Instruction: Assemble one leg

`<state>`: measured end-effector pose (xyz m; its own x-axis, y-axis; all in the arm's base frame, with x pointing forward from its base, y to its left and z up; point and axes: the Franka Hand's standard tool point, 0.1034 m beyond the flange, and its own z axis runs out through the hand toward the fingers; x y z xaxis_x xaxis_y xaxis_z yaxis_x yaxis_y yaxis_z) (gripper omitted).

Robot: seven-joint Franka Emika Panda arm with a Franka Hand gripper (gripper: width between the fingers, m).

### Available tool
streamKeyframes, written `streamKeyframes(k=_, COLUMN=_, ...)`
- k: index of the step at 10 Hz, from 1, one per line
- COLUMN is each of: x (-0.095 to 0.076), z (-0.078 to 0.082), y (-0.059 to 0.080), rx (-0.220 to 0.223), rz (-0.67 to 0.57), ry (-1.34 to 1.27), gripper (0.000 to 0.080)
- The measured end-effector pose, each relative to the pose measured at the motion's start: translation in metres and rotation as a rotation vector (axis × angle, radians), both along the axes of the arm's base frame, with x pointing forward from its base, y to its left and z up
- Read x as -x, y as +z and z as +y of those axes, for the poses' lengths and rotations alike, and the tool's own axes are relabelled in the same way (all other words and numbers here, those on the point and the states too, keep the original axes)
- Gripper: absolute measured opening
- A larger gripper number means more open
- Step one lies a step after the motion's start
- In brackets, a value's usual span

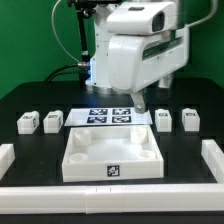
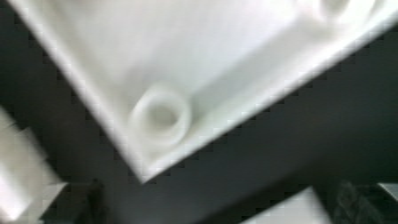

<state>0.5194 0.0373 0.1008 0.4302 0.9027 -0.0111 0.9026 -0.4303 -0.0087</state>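
Observation:
Four small white legs with tags stand on the black table. Two are at the exterior view's left [image 1: 27, 122] [image 1: 52, 120] and two at its right [image 1: 165, 120] [image 1: 188, 120]. The large white tray [image 1: 72, 160] lies in the middle. My gripper [image 1: 148, 102] hangs open by the tray's near right corner, holding nothing. In the wrist view that tray corner [image 2: 214, 60] with its round socket [image 2: 160, 115] fills the picture. My gripper [image 2: 217, 205] shows only as two blurred dark fingers [image 2: 71, 203] far apart, with dark table and a bit of something white between them. No leg shows in the wrist view.
The marker board [image 1: 110, 116] lies flat behind the tray. White rails border the work area at the exterior view's left [image 1: 8, 155], right [image 1: 213, 155] and front [image 1: 110, 196]. The arm's bulky white body [image 1: 135, 55] looms over the back of the table.

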Motion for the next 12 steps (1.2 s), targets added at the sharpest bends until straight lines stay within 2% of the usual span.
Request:
streamKeyframes(k=1, x=0.028, z=-0.018, y=-0.013, rx=-0.003, rz=0.026, ry=0.157, gripper=0.065)
streamKeyframes(k=3, x=0.056, z=-0.047, y=-0.043, rx=-0.024, rz=0.026, ry=0.426, gripper=0.065)
streamKeyframes(k=5, x=0.068, z=-0.051, y=-0.077, rx=-0.049, rz=0.035, ry=0.516, gripper=0.065)
streamKeyframes(k=6, x=0.07, z=-0.051, y=-0.088, rx=-0.056, rz=0.04, ry=0.512, gripper=0.065)
streamKeyframes(k=7, x=0.071, z=-0.057, y=-0.095, rx=-0.062, rz=0.048, ry=0.502, gripper=0.065)
streamKeyframes(k=9, x=0.07, z=-0.059, y=-0.095, rx=-0.062, rz=0.047, ry=0.493, gripper=0.065)
streamKeyframes(k=11, x=0.071, z=-0.06, y=-0.095, rx=-0.061, rz=0.047, ry=0.492, gripper=0.0405)
streamKeyframes(k=12, x=0.071, z=-0.06, y=-0.095, rx=-0.062, rz=0.048, ry=0.492, gripper=0.0405)
